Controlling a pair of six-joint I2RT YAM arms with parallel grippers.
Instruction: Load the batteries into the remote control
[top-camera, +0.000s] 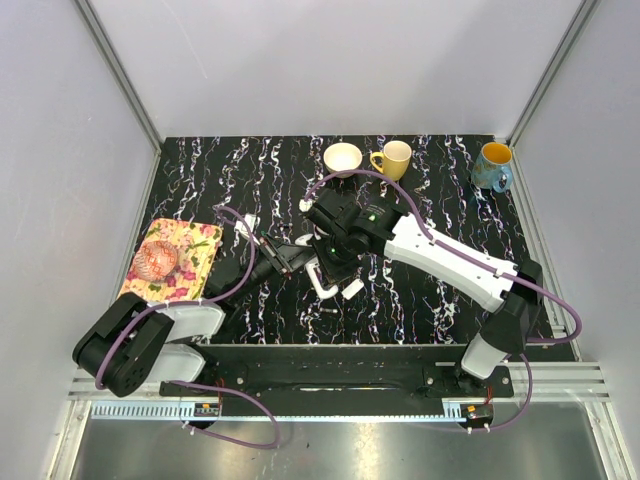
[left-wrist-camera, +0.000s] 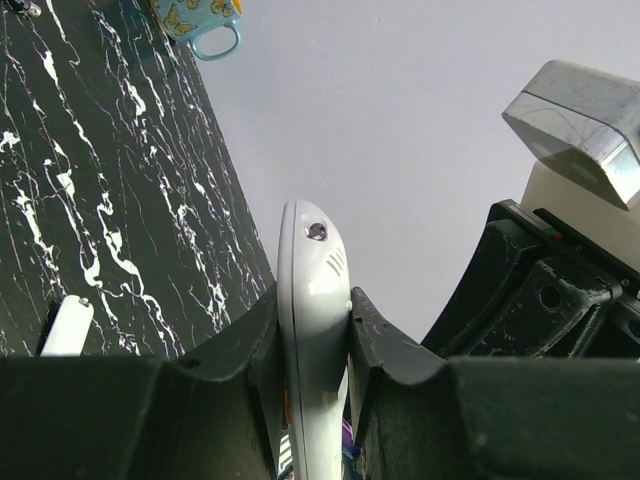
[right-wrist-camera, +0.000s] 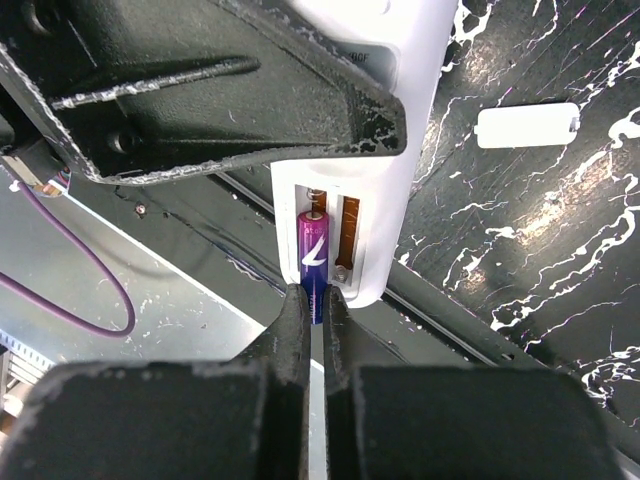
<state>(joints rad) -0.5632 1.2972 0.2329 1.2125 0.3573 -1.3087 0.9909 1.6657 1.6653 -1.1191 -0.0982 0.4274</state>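
My left gripper is shut on the white remote control and holds it off the table on its edge; it shows mid-table in the top view. In the right wrist view the remote's open recess faces the camera. A purple battery lies in its left slot, its near end sticking out past the remote's end. My right gripper is shut on that end. The right slot holds only a copper strip. From above, the left gripper and right gripper meet at the remote.
A small white cover piece lies on the black marbled table. A white cup, a yellow mug and a blue mug stand along the far edge. A floral cloth lies at the left.
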